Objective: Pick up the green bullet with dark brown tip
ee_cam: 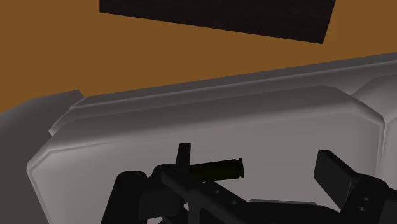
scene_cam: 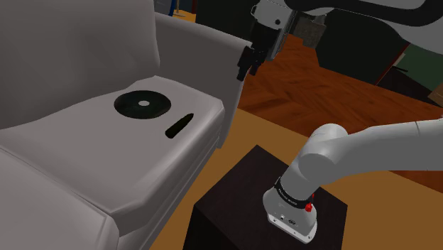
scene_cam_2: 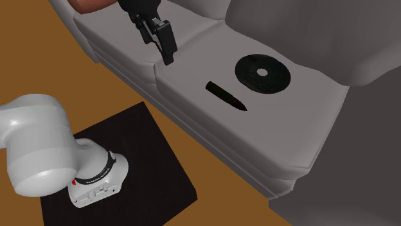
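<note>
- Because the gripper (scene_cam: 248, 62) hangs well above the seat in the shoulder view, off to the right of the bullet (scene_cam: 179, 125), you risk a misaligned descent. Correct the sideways offset before lowering. The bullet lies flat on the grey sofa cushion (scene_cam: 85, 145), near the black disc (scene_cam: 142, 104) but apart from it.
- From the second exterior view, the gripper (scene_cam_2: 160, 38) stands up and to the left of the bullet (scene_cam_2: 226, 96), well apart. The bullet is slim and rounded, so expect it to roll if one finger strikes it first.
- Through the wrist view, the fingers (ee_cam: 334, 168) stand spread and hold nothing. The dark olive bullet (ee_cam: 216, 170) shows between them untouched, closer to one finger. Closing off-centre would likely push it aside rather than clamp it.
</note>
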Tool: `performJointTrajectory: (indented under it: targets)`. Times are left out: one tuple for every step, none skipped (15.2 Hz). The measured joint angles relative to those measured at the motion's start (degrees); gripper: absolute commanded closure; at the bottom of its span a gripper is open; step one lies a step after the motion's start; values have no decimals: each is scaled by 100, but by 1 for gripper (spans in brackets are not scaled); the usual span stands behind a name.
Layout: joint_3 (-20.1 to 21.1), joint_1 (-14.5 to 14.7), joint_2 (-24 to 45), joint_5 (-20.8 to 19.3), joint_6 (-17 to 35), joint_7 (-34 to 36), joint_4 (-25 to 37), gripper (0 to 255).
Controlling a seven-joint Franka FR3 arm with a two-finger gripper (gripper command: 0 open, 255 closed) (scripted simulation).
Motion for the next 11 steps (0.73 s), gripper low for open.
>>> performJointTrajectory:
  targets:
    - [0, 0, 0, 0, 0, 0, 0, 0]
    - [52, -21, 58, 30, 78, 112, -33, 0]
    - [133, -55, 160, 74, 214, 290, -84, 0]
    - [210, -103, 321, 113, 338, 489, -62, 0]
    - [287, -156, 491, 148, 498, 696, -74, 0]
    - [407, -193, 675, 207, 696, 948, -111, 0]
    - [488, -246, 824, 242, 837, 1178, -120, 0]
    - [560, -300, 939, 270, 935, 1400, -122, 0]
    - [630, -362, 1130, 290, 1109, 1614, -130, 0]
    - [731, -408, 1328, 322, 1224, 1868, -62, 0]
    - [839, -456, 1579, 347, 1412, 2132, -23, 0]
